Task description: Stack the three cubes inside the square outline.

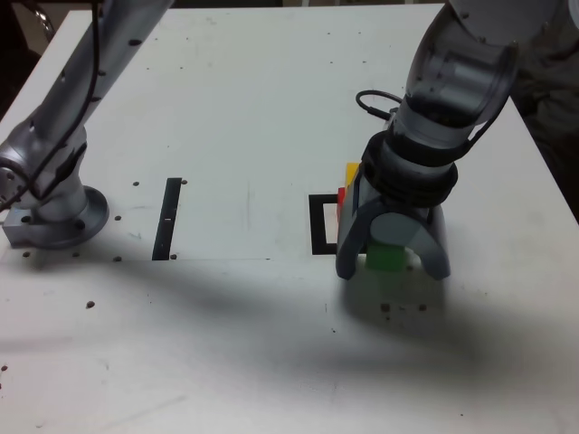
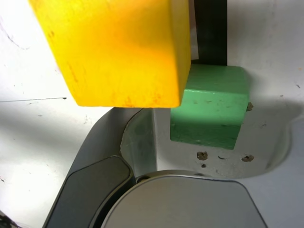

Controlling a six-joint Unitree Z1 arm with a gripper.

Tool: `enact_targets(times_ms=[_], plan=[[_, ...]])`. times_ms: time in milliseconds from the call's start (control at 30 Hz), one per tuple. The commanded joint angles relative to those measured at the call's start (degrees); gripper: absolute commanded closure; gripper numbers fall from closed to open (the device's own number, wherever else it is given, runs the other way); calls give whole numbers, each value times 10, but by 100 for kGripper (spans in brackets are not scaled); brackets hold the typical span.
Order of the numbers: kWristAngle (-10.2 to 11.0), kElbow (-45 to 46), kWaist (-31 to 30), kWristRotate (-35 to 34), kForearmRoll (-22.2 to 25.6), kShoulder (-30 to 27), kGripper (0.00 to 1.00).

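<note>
Green cube waits between parted fingers

From where I stand, the pincer [image 1: 393, 270] is open, its two fingers spread either side of the green cube [image 2: 209, 107] with a gap showing, so nothing is gripped. The cube sits on the table [image 1: 244, 344], right beside the edge of the square outline [image 1: 317, 226]. The yellow cube [image 2: 118, 57] looms high in the wrist view, and the red cube [image 1: 341, 203] peeks out below it in the exterior view; I'd judge they are stacked

I'd expect the green one to be light and stiff, wood or hard plastic, with scuffed matte faces that should hold well. It seems hard to break, but a grip on the edges could twist it. I'd take it by two opposite upright faces, centred, squeezing gently, then lift it clear of the yellow one
</note>
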Motion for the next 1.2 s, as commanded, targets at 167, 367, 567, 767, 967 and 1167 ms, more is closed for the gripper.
enact_targets(times_ms=[167,367,567,767,967,1167], plan=[[-9,2,1,-10,-3,0,59],[-8,1,0,-5,-15,0,79],[-9,1,-1,-3,-16,0,80],[-9,0,-1,-3,-16,-2,80],[-11,-2,-1,-3,-16,-1,80],[-21,-11,-10,-4,-11,-6,80]])
